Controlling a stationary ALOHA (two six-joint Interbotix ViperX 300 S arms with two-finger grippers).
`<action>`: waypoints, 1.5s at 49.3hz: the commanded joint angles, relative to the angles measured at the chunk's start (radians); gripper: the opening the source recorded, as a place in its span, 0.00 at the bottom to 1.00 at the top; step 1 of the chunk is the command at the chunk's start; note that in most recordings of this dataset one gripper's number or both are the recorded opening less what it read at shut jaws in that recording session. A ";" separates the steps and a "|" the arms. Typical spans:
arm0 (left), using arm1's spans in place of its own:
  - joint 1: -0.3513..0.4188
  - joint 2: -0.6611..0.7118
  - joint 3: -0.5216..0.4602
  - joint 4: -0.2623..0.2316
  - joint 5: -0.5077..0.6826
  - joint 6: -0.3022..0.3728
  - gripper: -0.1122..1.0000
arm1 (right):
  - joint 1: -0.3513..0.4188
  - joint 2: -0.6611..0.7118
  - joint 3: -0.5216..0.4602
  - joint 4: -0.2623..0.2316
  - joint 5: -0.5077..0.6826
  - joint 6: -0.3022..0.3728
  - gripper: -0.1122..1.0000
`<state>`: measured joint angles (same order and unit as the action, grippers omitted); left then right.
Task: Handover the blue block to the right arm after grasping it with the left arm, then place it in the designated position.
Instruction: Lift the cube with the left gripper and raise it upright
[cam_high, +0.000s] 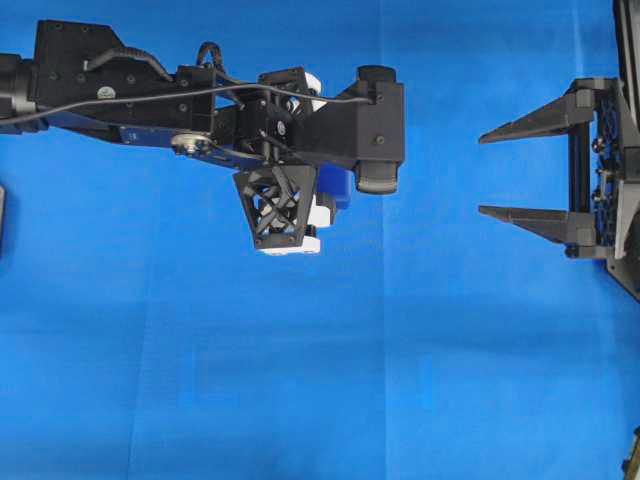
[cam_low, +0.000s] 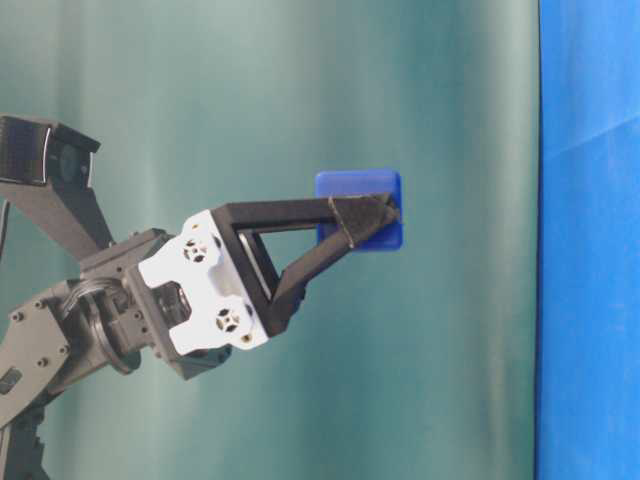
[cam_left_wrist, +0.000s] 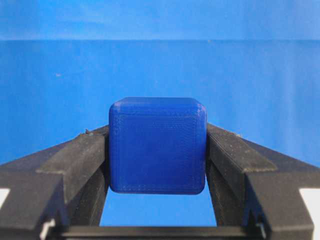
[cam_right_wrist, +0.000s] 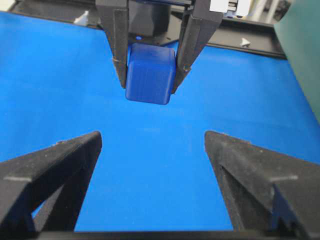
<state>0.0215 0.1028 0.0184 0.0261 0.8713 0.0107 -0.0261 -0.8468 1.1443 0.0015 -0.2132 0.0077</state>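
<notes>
Blue block (cam_left_wrist: 157, 145) is clamped between the two fingers of the left gripper (cam_left_wrist: 157, 165), one finger pressed against each side face. It is held up in the air above the blue cloth (cam_high: 300, 380), not resting on anything. In the table-level view the block (cam_low: 360, 195) is seen at the very tips of the black fingers (cam_low: 355, 220), with the white brackets (cam_low: 205, 295) behind them at the finger bases. Roughly half of the block is covered by the near fingertip in that view.

In the overhead view the left arm (cam_high: 150, 95) is stretched in from the left edge toward the middle, and the left gripper (cam_high: 300, 215) is pointed downward. Only a small dark-blue sliver of the block (cam_high: 338, 188) is seen under the gripper there; the rest is hidden by the arm.

The right gripper (cam_high: 525, 170) is seen at the right edge of the overhead view, jaws spread wide and nothing between them. Its two pointed fingers (cam_high: 520, 122) are aimed left toward the left gripper and are well apart from it, with bare cloth between.

From the right wrist view the block (cam_right_wrist: 150, 74) is seen ahead, gripped by the left fingers (cam_right_wrist: 119, 42) coming down from above. The right fingers (cam_right_wrist: 55, 170) are spread at both sides of the lower frame, apart from the block.

A teal-green backdrop (cam_low: 300, 100) is seen behind the left gripper in the table-level view.
</notes>
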 joint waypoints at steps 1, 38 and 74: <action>0.000 -0.037 -0.026 0.002 -0.006 -0.002 0.54 | 0.000 0.003 -0.025 0.002 -0.003 0.000 0.97; 0.000 -0.216 0.138 0.002 -0.307 -0.002 0.54 | 0.000 0.003 -0.026 0.000 -0.008 -0.002 0.97; -0.012 -0.449 0.520 -0.005 -0.907 -0.015 0.54 | 0.000 0.003 -0.035 0.000 -0.014 -0.002 0.97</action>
<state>0.0123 -0.3175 0.5400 0.0230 -0.0061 -0.0031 -0.0261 -0.8468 1.1397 0.0015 -0.2148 0.0077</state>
